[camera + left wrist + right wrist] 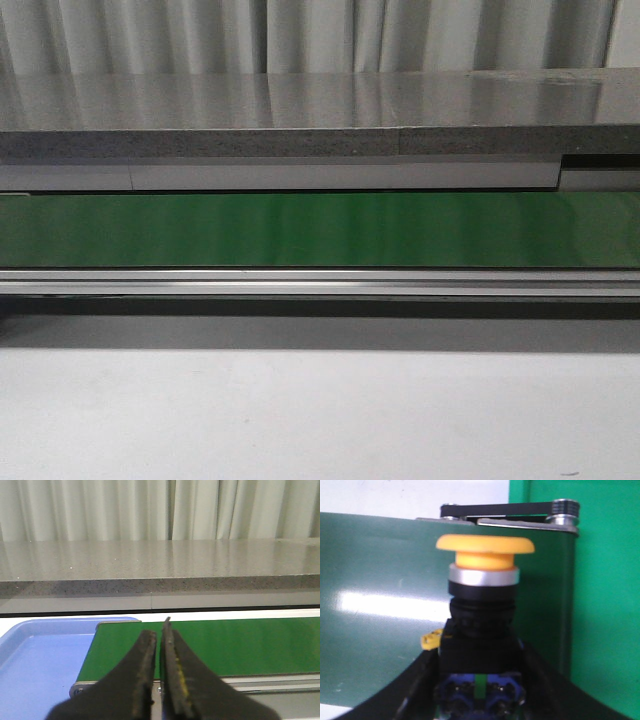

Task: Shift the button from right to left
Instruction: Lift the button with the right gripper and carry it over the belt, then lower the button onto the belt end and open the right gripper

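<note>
The right gripper (479, 692) is clamped on the button (482, 605) by its black body, above the green conveyor belt (375, 595); rigid, light, its smooth yellow head is better avoided

An industrial test cell or lab is suggested. A green conveyor belt (300, 230) is framed by aluminium rails (320, 282), with a grey speckled surface (300, 100) behind it. A blue tray (40, 655) is set at the belt's end, and pale curtains (100, 510) are hung behind.
</note>
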`<action>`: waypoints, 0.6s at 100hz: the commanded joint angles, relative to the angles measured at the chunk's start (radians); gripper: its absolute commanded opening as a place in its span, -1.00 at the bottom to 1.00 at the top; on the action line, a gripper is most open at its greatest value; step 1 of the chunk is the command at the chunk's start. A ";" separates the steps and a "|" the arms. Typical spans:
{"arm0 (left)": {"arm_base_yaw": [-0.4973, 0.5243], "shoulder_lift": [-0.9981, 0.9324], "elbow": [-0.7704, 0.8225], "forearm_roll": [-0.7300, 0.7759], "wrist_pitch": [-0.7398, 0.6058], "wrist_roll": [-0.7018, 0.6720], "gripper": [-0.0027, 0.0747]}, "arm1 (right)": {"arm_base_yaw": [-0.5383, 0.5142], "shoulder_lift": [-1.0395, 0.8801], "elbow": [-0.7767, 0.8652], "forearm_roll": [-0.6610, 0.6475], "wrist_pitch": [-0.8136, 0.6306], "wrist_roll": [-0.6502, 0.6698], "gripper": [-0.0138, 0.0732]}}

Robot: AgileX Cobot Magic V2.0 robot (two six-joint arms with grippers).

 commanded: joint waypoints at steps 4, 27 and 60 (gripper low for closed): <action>-0.005 -0.036 0.041 -0.001 -0.080 -0.004 -0.92 | 0.045 -0.035 0.005 0.005 -0.094 0.022 -0.33; -0.005 -0.036 0.041 -0.001 -0.080 -0.004 -0.92 | 0.057 -0.020 0.015 0.002 -0.101 0.032 -0.33; -0.005 -0.036 0.041 -0.001 -0.080 -0.004 -0.92 | 0.057 0.061 0.017 -0.002 -0.084 0.032 -0.33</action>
